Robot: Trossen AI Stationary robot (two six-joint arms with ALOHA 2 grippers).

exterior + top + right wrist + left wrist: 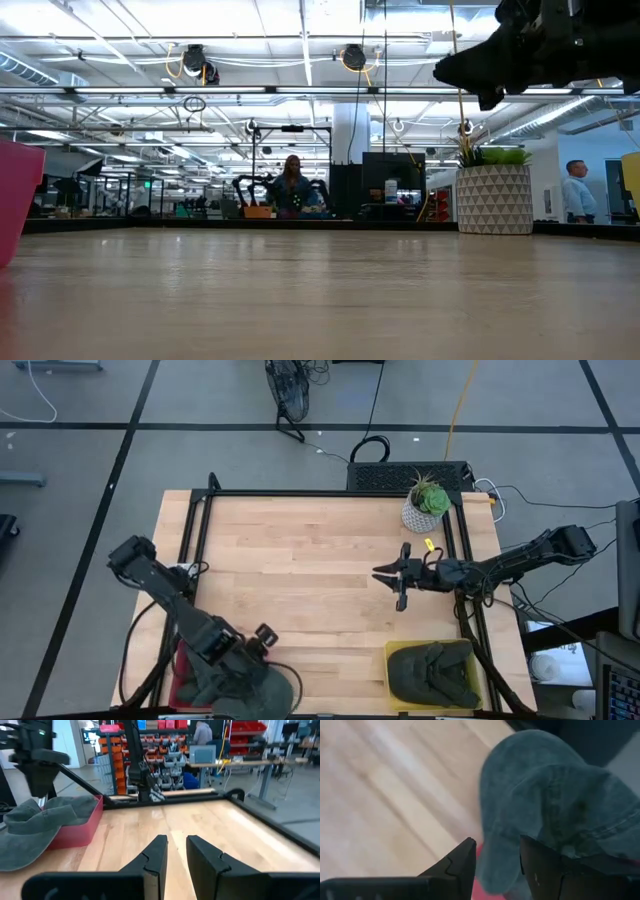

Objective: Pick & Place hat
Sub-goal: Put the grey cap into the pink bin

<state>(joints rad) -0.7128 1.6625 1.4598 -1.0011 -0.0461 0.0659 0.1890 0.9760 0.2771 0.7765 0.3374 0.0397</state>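
Left arm hides part of hat; bin (75, 827) mostly covered.

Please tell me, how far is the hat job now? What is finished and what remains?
Looks done: one dark hat already lies in the yellow bin. In hand: the left gripper is at the red bin, its fingers open above the grey-green hat, which droops over the bin's edge. Left: lifting this hat and placing it. The right gripper waits over mid-table with nothing between its fingers.
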